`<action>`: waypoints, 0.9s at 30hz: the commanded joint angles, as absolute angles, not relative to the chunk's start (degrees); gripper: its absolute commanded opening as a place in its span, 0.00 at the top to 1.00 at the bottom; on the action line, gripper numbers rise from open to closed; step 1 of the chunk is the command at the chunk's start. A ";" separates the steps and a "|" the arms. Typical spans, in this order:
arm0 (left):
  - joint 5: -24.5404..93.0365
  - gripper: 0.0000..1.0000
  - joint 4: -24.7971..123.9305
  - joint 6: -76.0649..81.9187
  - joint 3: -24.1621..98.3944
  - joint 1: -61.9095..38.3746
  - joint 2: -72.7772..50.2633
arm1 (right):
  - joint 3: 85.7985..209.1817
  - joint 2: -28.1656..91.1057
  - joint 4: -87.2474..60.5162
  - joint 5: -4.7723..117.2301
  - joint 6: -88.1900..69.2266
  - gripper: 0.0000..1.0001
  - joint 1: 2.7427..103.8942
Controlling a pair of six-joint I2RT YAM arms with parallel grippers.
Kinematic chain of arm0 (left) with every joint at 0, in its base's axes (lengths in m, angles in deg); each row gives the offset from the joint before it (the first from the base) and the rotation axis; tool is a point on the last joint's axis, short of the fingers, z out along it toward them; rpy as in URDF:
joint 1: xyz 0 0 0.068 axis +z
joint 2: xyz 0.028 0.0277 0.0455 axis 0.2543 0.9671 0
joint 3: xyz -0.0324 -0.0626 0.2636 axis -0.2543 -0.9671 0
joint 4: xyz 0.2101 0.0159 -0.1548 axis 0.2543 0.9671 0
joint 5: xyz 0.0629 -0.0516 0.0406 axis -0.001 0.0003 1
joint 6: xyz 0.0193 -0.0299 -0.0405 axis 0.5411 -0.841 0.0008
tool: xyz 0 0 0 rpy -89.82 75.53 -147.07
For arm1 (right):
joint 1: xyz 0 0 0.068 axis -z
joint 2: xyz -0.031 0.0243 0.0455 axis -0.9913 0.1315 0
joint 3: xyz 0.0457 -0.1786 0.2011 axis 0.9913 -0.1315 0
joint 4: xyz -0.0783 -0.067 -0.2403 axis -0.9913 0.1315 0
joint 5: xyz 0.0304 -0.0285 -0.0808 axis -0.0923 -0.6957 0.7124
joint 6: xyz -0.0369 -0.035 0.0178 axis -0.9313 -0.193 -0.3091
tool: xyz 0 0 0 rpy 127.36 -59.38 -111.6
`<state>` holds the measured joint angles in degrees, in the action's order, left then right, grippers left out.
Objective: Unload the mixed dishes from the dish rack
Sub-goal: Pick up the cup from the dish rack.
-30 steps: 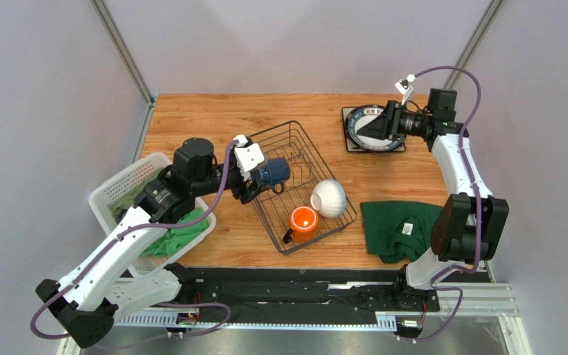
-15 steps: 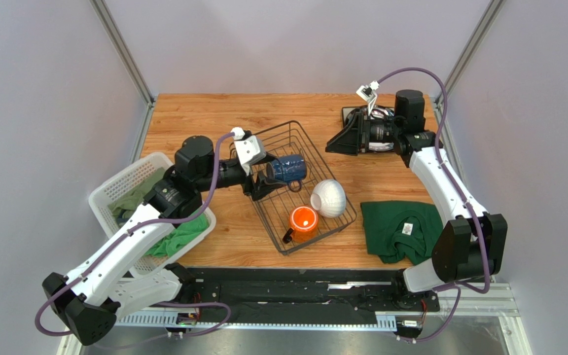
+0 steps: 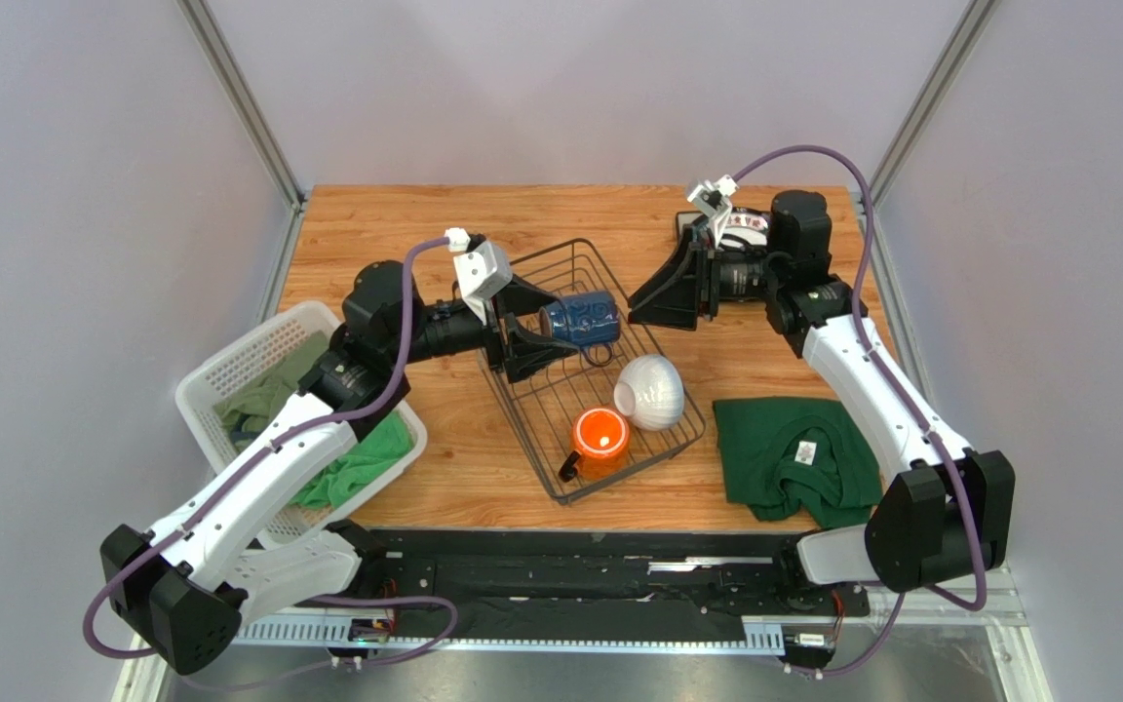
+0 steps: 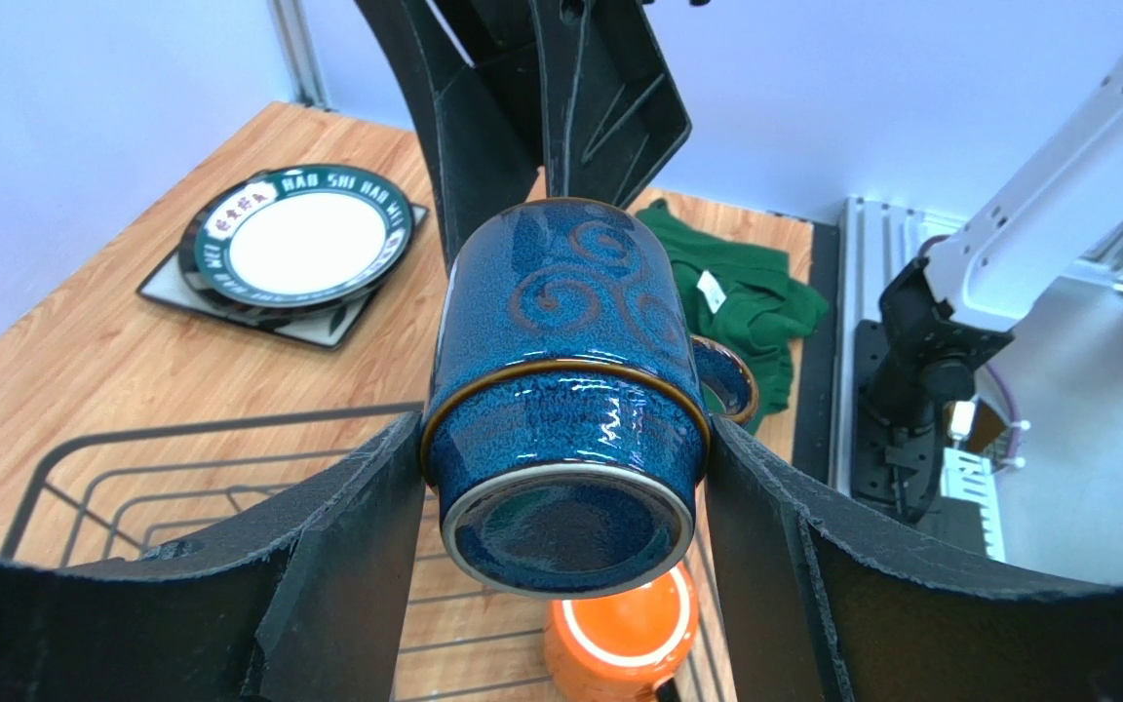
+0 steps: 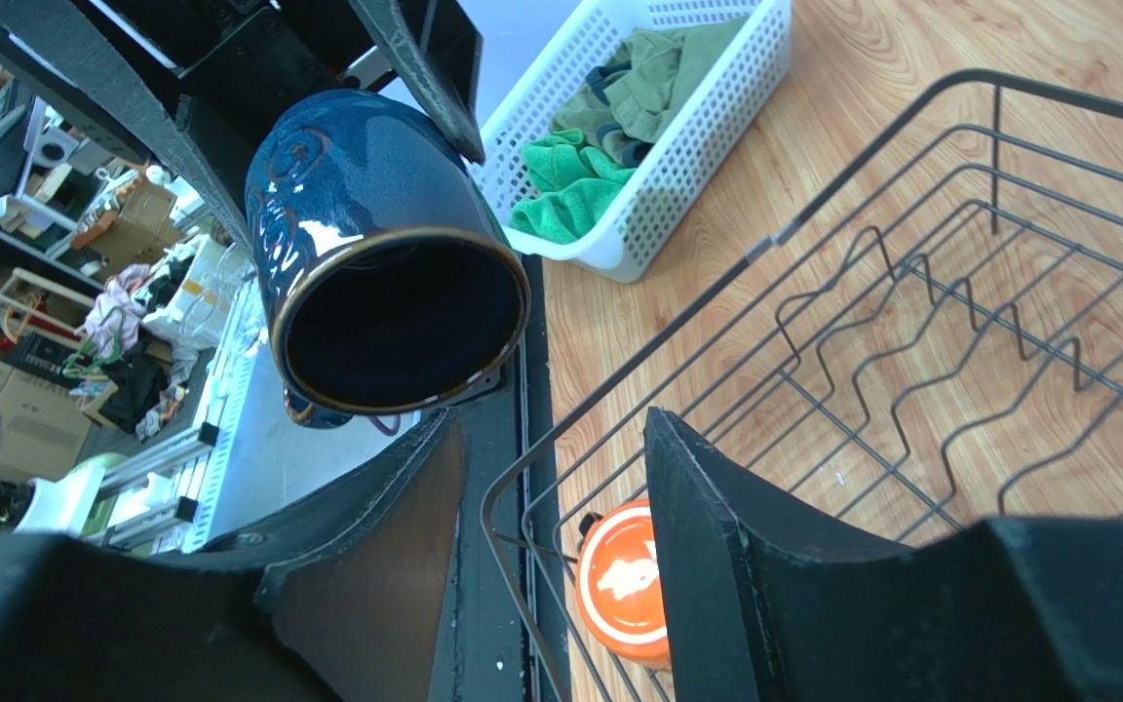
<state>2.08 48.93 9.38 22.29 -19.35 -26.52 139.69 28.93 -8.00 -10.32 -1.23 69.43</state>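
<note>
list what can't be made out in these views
- plates: top view, the right arm covers most of them.
- orange mug: left wrist view, bottom edge cuts it off.
- dark blue mug handle: left wrist view, mostly behind the mug's body.
- white ribbed bowl: left wrist view, hidden behind the dark blue mug.

White basket (image 3: 235,360) holds green cloths (image 3: 363,465); 1 tagged cloth (image 3: 773,446) lies on the table (image 3: 377,242).
</note>
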 commanded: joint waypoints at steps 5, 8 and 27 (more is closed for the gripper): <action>-2.49 1.00 39.02 5.19 21.55 -18.93 -26.55 | 141.55 28.08 -11.24 -10.05 -0.56 0.48 65.49; -3.81 1.00 37.35 4.14 20.76 -18.93 -26.37 | 142.43 28.26 -11.15 -9.78 -0.39 0.48 64.34; -7.76 1.00 25.75 -5.44 17.68 -18.58 -24.17 | 140.85 27.82 -12.82 -9.26 -0.56 0.53 58.54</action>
<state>-5.83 34.20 -1.98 17.63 -19.05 -24.21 140.48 28.82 -9.40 -9.60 -0.66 59.53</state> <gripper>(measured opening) 0.726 0.484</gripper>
